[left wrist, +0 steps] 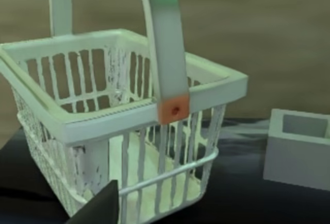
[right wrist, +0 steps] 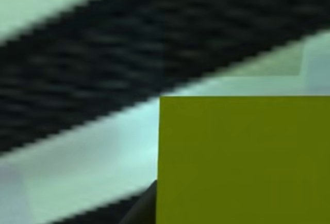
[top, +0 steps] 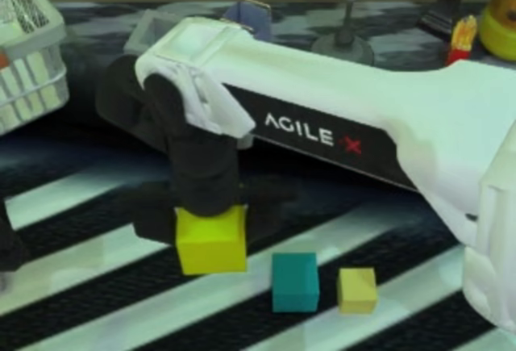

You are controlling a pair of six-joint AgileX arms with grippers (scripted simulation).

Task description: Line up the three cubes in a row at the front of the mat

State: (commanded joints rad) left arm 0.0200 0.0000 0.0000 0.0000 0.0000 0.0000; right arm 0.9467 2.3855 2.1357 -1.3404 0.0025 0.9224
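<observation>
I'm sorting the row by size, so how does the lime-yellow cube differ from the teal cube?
The lime-yellow cube is larger than the teal cube. It sits under the right gripper, while the teal one stands free. It lies left of the teal. Both are plain solid cubes on the striped mat.

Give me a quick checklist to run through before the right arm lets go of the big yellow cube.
1. Right gripper at the large lime-yellow cube: ok.
2. Firm grip or cube resting on the mat: cannot tell.
3. Teal cube and small pale yellow cube side by side on the mat: ok.
4. Large cube level with them: not ok, it sits slightly back.
5. Left arm clear, its camera facing the basket: ok.
</observation>
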